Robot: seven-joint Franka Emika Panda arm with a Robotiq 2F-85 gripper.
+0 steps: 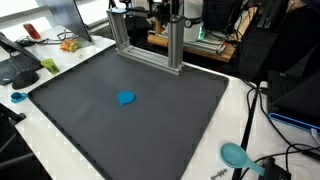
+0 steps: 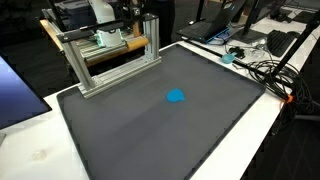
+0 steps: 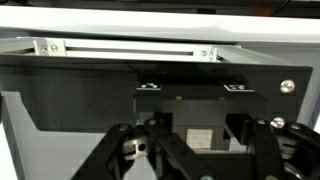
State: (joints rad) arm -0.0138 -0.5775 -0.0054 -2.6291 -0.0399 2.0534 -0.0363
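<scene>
In the wrist view my gripper (image 3: 195, 140) comes in from the bottom edge, its two dark fingers (image 3: 125, 145) standing apart with nothing between them. It faces a black panel (image 3: 80, 95) under a silver aluminium bar (image 3: 125, 48). That aluminium frame (image 1: 150, 40) (image 2: 110, 55) stands at the back edge of a dark mat (image 1: 160, 130) (image 2: 150, 130). A small blue object (image 1: 126, 98) (image 2: 176, 97) lies alone near the mat's middle, far from the gripper. The arm sits behind the frame and is mostly hidden in both exterior views.
A teal scoop (image 1: 235, 155) (image 2: 229, 58) and a tangle of cables (image 1: 270, 165) (image 2: 265, 70) lie off the mat. A laptop (image 1: 22, 55), a food item (image 1: 68, 44) and a small blue piece (image 1: 17, 97) sit on the white table (image 1: 60, 65).
</scene>
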